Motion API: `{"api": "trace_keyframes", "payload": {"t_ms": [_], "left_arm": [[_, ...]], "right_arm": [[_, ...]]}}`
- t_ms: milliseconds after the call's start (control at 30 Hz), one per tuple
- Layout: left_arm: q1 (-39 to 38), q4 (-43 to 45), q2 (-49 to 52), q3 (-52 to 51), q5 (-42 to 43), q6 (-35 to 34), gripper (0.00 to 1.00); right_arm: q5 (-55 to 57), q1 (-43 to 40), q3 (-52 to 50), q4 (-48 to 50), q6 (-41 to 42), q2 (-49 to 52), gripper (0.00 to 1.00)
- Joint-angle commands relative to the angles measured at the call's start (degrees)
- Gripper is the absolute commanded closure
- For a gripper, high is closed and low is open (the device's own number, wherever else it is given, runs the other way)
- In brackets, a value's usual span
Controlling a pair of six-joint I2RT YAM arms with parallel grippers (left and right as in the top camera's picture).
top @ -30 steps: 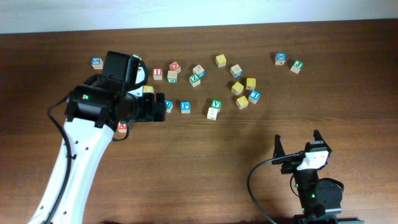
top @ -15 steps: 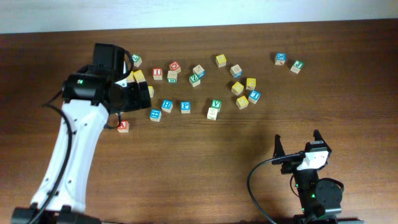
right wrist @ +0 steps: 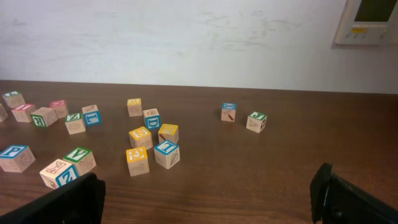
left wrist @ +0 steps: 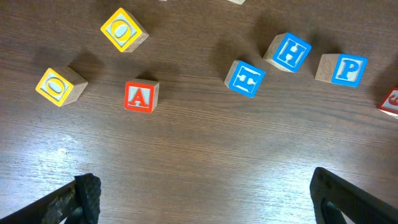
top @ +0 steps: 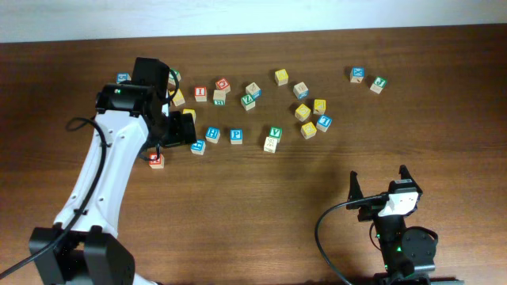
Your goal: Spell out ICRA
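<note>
Lettered wooden blocks lie scattered across the back of the brown table [top: 261, 206]. A red A block [top: 156, 160] lies beside my left arm and shows in the left wrist view [left wrist: 142, 96]. A red I block [top: 201, 93] and another red block [top: 223, 84] lie further back. My left gripper [top: 177, 131] hovers open and empty above the table [left wrist: 205, 199], near the A block and two yellow O blocks [left wrist: 124, 29]. My right gripper [top: 379, 186] is open and empty at the front right [right wrist: 208, 193], far from the blocks.
Two blue blocks [left wrist: 244, 78] and a blue P block [left wrist: 341, 68] lie to the right of the A block. Yellow, blue and green blocks [top: 309, 119] cluster at back centre, with two more [top: 368, 79] at back right. A white wall [right wrist: 186, 37] stands behind the table.
My left arm has pulled back to the left and turned, uncovering a blue block. The right arm has not moved.
</note>
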Motion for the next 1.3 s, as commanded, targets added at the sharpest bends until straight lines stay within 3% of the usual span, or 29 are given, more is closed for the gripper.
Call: {"api": "trace_keyframes", "payload": {"t_ms": [0, 233, 367, 467, 533, 633, 700, 867, 1267], "left_arm": [[0.1, -0.2, 1.4, 0.2, -0.2, -0.7, 0.01], [2.3, 1.8, 5.9, 0.2, -0.1, -0.1, 0.01], [2.4, 3.1, 7.0, 0.2, 5.3, 0.5, 0.01], [2.3, 3.7, 7.0, 0.2, 16.1, 10.6, 0.01], [2.3, 3.3, 7.0, 0.2, 18.5, 11.3, 0.01], [2.4, 3.2, 7.0, 0.2, 17.8, 10.4, 0.01], [3.5, 2.8, 6.0, 0.3, 12.0, 3.4, 0.01], [9.4, -0.9, 2.0, 0.3, 2.7, 2.2, 0.01], [12.8, 0.2, 2.2, 0.2, 5.1, 2.2, 0.01]], "right_arm": [[0.5, -0.4, -0.3, -0.3, 0.4, -0.3, 0.02], [0.5, -0.4, -0.3, -0.3, 0.4, -0.3, 0.02], [0.5, -0.4, -0.3, -0.3, 0.4, -0.3, 0.02], [0.5, -0.4, -0.3, -0.3, 0.4, -0.3, 0.02], [0.5, -0.4, -0.3, -0.3, 0.4, -0.3, 0.02], [0.5, -0.4, -0.3, -0.3, 0.4, -0.3, 0.02], [0.5, -0.4, -0.3, -0.3, 0.4, -0.3, 0.02], [0.5, -0.4, -0.3, -0.3, 0.4, -0.3, 0.02], [0.5, -0.4, -0.3, -0.3, 0.4, -0.3, 0.02]]}}
